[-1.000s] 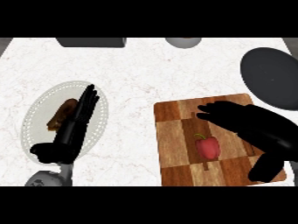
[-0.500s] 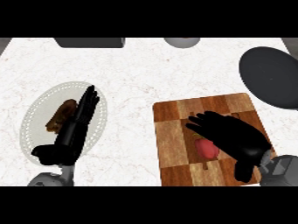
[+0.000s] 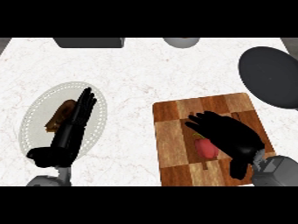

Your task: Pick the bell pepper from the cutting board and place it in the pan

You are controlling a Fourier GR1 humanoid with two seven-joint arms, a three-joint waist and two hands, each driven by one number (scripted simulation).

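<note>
The right hand (image 3: 228, 136) lies over the cutting board (image 3: 177, 131), its fingers (image 3: 199, 120) spread and bent down above the bell pepper (image 3: 207, 148). The red pepper sits on the board just under the palm, beside the thumb; whether the fingers touch it or have hold of it cannot be told. The pan (image 3: 275, 76) rests well beyond the fingertips, off the board's far right corner. The left hand (image 3: 71, 131) rests with fingers straight and relaxed over a plate (image 3: 35, 118), a brown piece of food (image 3: 59, 117) just beside them.
</note>
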